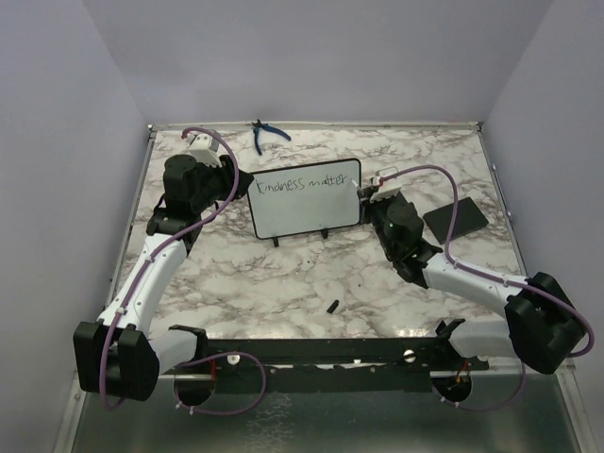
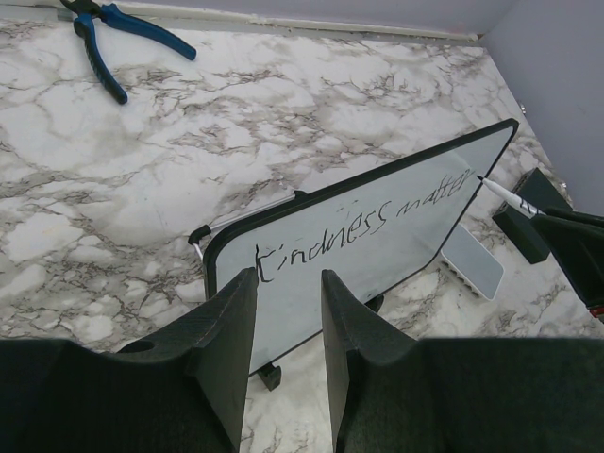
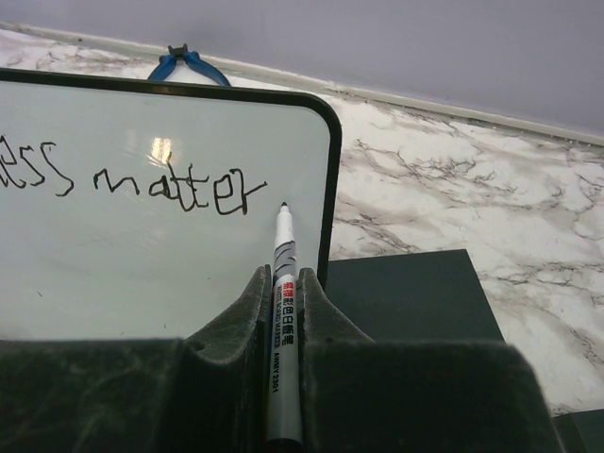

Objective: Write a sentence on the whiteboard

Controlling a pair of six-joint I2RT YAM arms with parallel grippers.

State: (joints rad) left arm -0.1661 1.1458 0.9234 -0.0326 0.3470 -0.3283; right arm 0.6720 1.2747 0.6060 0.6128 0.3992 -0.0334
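The whiteboard [image 1: 307,215] [image 2: 377,260] [image 3: 142,264] stands tilted on small black feet at mid table. The sentence [image 1: 302,183] [image 2: 368,222] [image 3: 179,189] is one line of black handwriting, reading "Kindness matter". My right gripper [image 3: 284,276] [image 1: 374,196] is shut on a white marker [image 3: 284,283] [image 2: 505,195]. The marker's tip is at the board's face just right of the last letter. My left gripper [image 2: 288,280] [image 1: 236,185] hovers at the board's upper left corner. Its jaws stand apart with nothing clamped between them.
Blue-handled pliers [image 1: 265,135] [image 2: 113,38] lie at the far edge. A flat black pad [image 1: 456,219] [image 3: 415,297] lies right of the board. A pale grey block [image 2: 472,261] sits behind the board's right end. A small black piece [image 1: 332,305] lies near the front.
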